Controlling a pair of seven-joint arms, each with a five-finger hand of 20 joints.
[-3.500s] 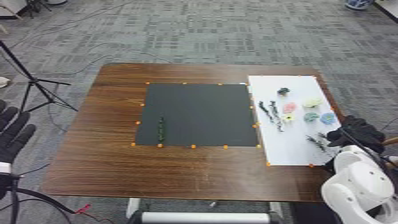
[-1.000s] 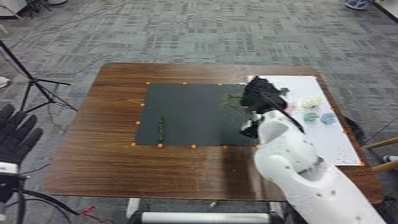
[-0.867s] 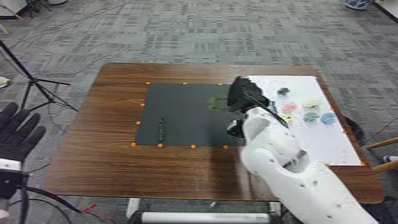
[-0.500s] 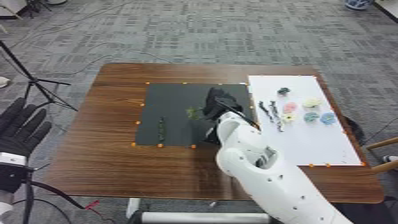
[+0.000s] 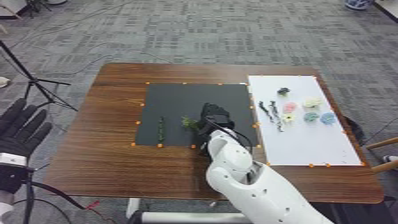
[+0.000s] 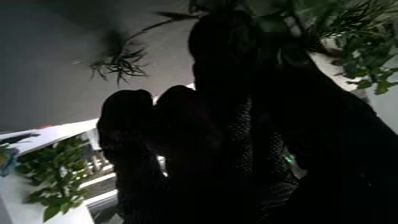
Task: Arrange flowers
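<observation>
Over the right part of the black mat [image 5: 197, 95] my right hand [image 5: 216, 116] pinches a green leafy sprig [image 5: 189, 122], whose leaves stick out to the left. In the right wrist view, the right hand [image 6: 218, 115] has the sprig [image 6: 123, 64] between thumb and fingertips, partly hidden by the glove. A long green stem [image 5: 162, 131] lies upright along the mat's left part. The white board [image 5: 311, 145] holds dark twigs [image 5: 274, 112], pink [image 5: 290, 107], cream [image 5: 311, 102], yellow [image 5: 288, 118] and blue [image 5: 328, 118] flowers. My left hand [image 5: 19, 131] is open beyond the table's left side.
Orange markers [image 5: 161, 145] line the mat and board edges. The brown table [image 5: 107, 170] surrounds both. A black tripod [image 5: 37, 80] stands on the floor at the left, and a wooden chair [image 5: 382, 143] is at the right.
The right hand has come left from the board's right edge to the mat, bringing the sprig that lay at the board's lower right. The left hand has shifted slightly.
</observation>
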